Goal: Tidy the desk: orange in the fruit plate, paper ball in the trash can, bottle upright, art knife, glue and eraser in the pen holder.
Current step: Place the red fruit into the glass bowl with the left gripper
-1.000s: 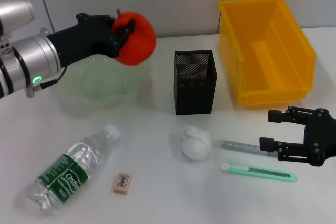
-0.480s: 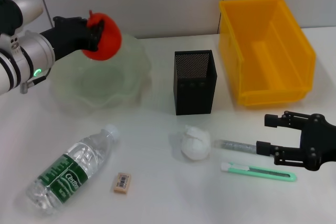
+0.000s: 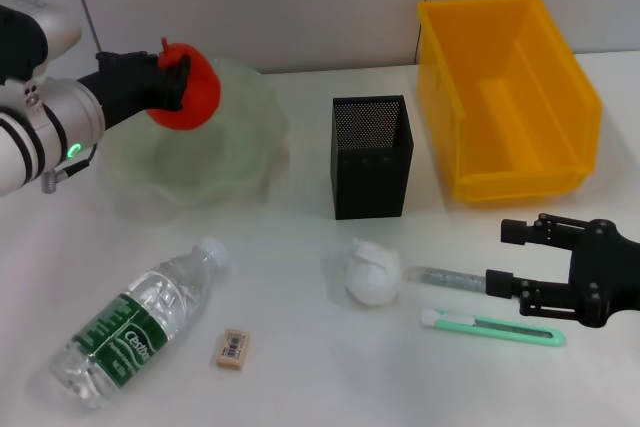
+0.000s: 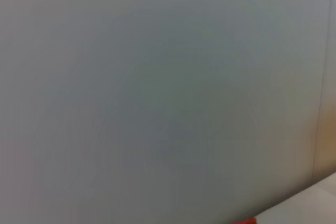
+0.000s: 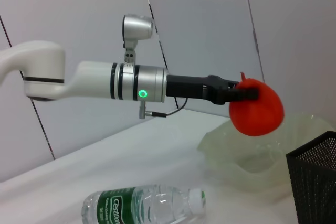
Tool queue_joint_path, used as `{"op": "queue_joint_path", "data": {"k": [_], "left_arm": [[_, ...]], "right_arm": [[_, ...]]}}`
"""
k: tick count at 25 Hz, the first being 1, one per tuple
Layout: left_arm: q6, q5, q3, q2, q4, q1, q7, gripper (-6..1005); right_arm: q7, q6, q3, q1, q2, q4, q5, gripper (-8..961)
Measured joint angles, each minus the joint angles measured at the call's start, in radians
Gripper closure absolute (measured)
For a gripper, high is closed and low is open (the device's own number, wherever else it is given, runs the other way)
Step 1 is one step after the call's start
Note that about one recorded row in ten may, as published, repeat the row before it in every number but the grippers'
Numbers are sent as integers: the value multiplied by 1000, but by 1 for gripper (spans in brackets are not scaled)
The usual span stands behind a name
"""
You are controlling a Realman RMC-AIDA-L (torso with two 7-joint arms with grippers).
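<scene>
**Orange held over the plate, everything else still waiting**

Nothing is finished yet, as far as these views show. The orange is the only item in hand: it sits in the upper left of the head view, clenched in the jaws of the left gripper, above the far rim of the translucent fruit plate and not yet resting in it. The right wrist view shows it clear of the plate, with air between fruit and bowl.

The rest lies loose on the bench. The bottle is on its side in the lower left, cap pointing toward the frame's centre. The eraser lies just beside it. The paper ball sits at centre, below the black mesh pen holder, which appears empty. The glue and the green art knife lie side by side in the lower right. The yellow trash can in the upper right holds nothing visible.

The left arm reaches in from the left edge, forearm nearly level, wrist extended toward the plate. The right gripper hovers low at the lower right, jaws spread and released, its tips close to the end of the glue without gripping it.
</scene>
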Motion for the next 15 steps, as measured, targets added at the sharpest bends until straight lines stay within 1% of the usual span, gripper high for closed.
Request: {"op": "queue_joint_path", "data": {"k": [4,9,12,15], "left_arm": [[-23,-14,-8,0,-26,-17,0,846],[-30,-30,-5,-1,-28,-18,1,620],[-27,-75,-3,-1,-28,-14,12,553],[-18,-141,-5,-1,-27,-6,76,486]], "right_arm": [[-1,-1,0,0,0,-5,2,272],[-9,-3,0,-5,0,-19,12,275],[-28,-6,0,-7,0,-32,16,276],[-32,-7,0,-9,0,-36,16,278]]}}
